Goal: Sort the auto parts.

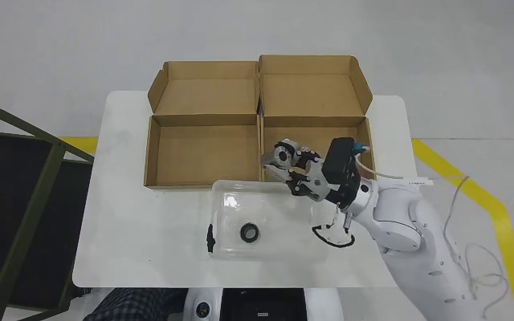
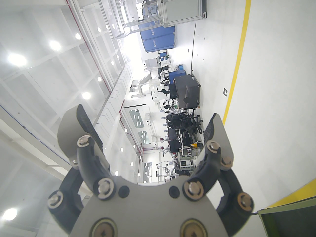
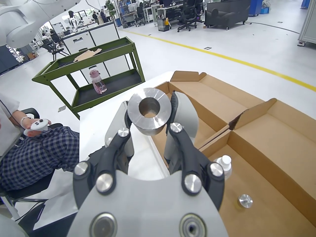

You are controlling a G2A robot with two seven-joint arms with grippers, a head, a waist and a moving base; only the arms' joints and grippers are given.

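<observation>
Where the desk (image 1: 128, 229) lies nearest the robot, a clear tray (image 1: 241, 185) holds a black ring (image 1: 250, 233). Just beyond it, the right gripper (image 3: 150, 113) pinches a steel bushing (image 3: 158, 124) above the near corner of the right cardboard box (image 1: 313, 135), and a small metal disc (image 3: 245, 201) lies inside the box. The left gripper (image 2: 147, 119) is spread wide.

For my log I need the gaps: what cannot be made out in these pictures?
- Top view: the right gripper and its metal ring cover part of the right box.
- Right wrist view: the gripper partly hides a white part.
- Top view: black ring, too small to identify.
</observation>
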